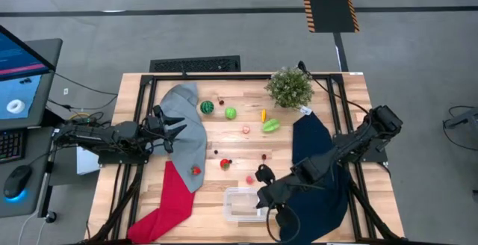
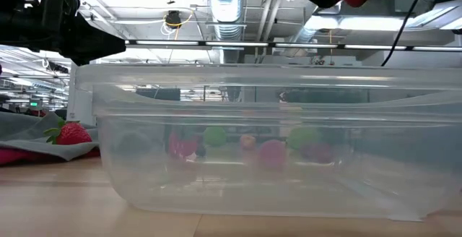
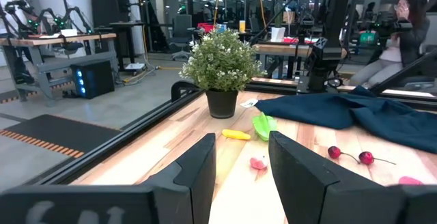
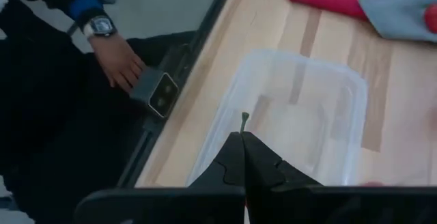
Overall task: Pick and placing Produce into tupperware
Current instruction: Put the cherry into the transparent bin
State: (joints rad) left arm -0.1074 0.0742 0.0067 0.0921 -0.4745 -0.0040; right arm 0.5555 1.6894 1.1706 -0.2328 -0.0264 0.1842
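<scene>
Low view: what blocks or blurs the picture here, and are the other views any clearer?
Low view: the clear tupperware fills the frame, and the produce behind it shows only as blurred colour patches through its wall. Left wrist view: the fingers close to the lens are soft; the potted plant is sharp. Right wrist view: the shut fingertips hide part of the container.

My right gripper (image 4: 243,157) hangs well above the table, over the tupperware, arm stretched in from the right, fingers pinched together. My left gripper (image 1: 173,128) waits at the left side, fingers (image 3: 194,173) parted.
</scene>
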